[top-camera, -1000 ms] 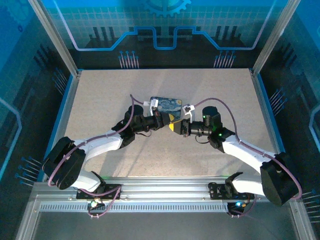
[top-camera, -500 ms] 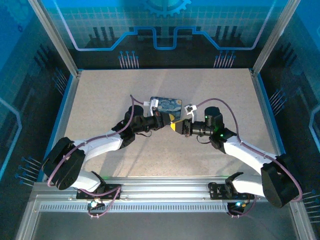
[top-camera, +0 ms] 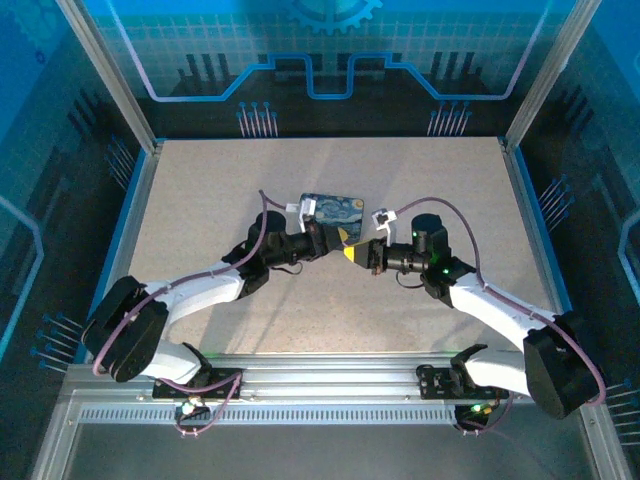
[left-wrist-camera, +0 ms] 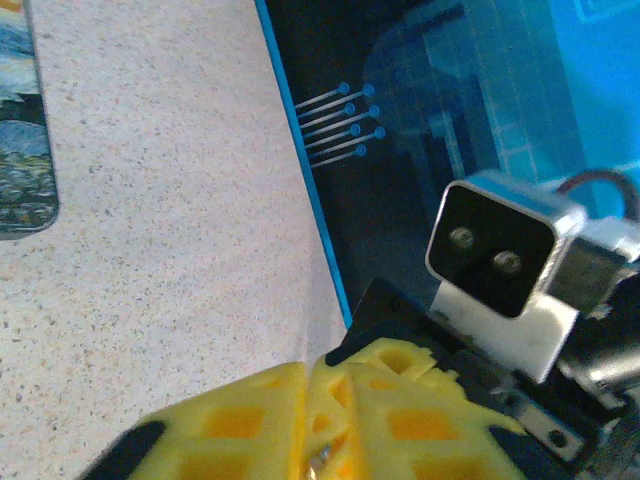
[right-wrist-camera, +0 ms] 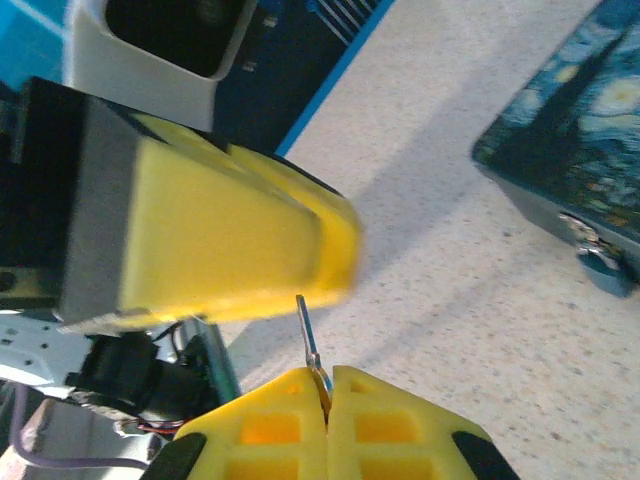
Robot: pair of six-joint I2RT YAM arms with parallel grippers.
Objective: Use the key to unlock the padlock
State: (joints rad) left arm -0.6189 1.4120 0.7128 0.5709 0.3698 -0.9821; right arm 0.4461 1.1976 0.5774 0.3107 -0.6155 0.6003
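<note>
Bright, even overhead light; soft shadows; blurred close-up foregrounds in wrist views.

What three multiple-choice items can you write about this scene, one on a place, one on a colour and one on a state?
1. Where does the swirl-printed box lie?
A. On the table, just beyond the right gripper
B. At the near edge, between the arm bases
C. In the far right corner

2. What colour are the right gripper's fingers?
A. Red
B. Yellow
C. White

3. In what state is the right gripper?
A. Wide open and empty
B. Shut on the key
C. Shut on the box

Answers:
1. A: the top view shows the box at mid-table, past the fingertips.
2. B: the right wrist view shows yellow pads.
3. B: the right wrist view shows the thin key pinched between closed fingers.
</note>
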